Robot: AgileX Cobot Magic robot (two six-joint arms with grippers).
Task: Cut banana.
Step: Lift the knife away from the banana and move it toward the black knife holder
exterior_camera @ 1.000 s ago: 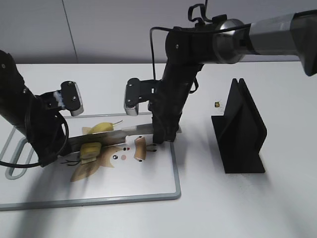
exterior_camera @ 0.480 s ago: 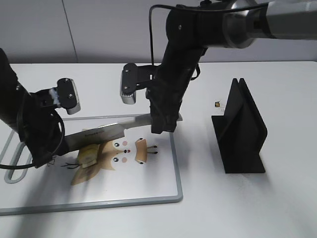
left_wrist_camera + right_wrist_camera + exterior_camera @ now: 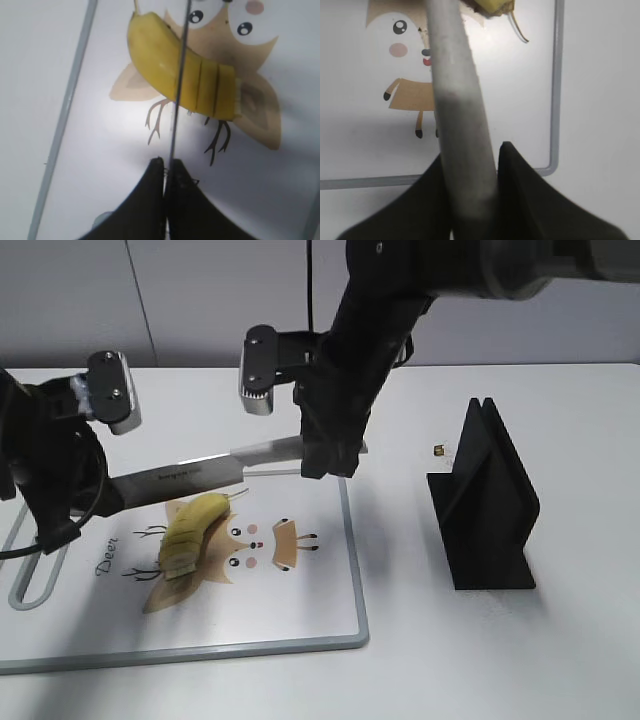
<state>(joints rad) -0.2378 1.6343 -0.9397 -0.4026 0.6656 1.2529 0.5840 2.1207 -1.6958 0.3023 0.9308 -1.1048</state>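
The banana [image 3: 193, 530] lies on the white cutting board [image 3: 300, 610], over the deer print; its near end is sliced into a few pieces that still lie together. It also shows in the left wrist view [image 3: 150, 55], and its stem tip shows in the right wrist view [image 3: 495, 5]. A knife [image 3: 200, 475] hangs level above the banana, clear of it. My right gripper [image 3: 325, 465] [image 3: 490, 150] is shut on the knife's grey handle [image 3: 460, 110]. My left gripper [image 3: 105, 490] [image 3: 167, 167] is shut on the blade's tip end [image 3: 179, 75].
A black knife stand [image 3: 485, 500] stands on the table right of the board. A small dark object [image 3: 438, 450] lies behind it. The board's handle is a slot inside it, near the left edge.
Both arms have lifted the knife up off the banana and slightly back. The banana, covered by the blade before, now shows whole with its cut slices.
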